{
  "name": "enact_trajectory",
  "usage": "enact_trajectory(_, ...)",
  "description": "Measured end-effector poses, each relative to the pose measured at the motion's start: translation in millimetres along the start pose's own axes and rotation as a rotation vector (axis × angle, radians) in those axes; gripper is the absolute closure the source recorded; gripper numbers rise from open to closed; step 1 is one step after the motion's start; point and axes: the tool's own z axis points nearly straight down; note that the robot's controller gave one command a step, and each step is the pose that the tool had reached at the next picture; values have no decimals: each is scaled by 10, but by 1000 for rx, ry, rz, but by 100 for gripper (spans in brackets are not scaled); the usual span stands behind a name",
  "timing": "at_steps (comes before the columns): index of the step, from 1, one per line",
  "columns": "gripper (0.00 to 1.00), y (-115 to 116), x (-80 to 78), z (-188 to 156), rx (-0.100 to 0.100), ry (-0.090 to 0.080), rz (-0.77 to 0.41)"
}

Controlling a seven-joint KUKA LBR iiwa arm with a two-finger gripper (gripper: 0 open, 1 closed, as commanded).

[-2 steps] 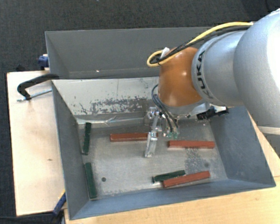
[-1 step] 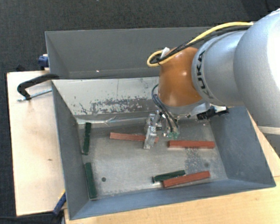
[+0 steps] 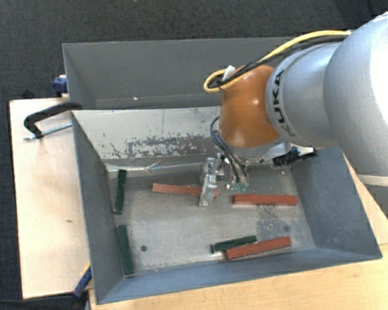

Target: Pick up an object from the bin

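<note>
- Claw [image 3: 222, 186] low over the middle of the bin [image 3: 95, 193] floor, spread open, nothing pinched between its fingers.
- Closest by: middle red stick [image 3: 175, 189], flat on the floor, right end at the silver fingertip [image 3: 208, 193]; touching or not, cannot tell.
- Just right of the claw: right red stick [image 3: 265, 201], flat, apart from the first.
- Near the front wall: front green stick [image 3: 234, 244] and front red stick [image 3: 258, 248], side by side, touching.
- Along the left wall: back green stick [image 3: 119, 191] and corner green stick [image 3: 125, 249], both well apart from the claw.
</note>
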Motion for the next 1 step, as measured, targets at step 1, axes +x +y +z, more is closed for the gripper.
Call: enact_trajectory(1, 100, -78, 118, -466, 2, 7, 3)
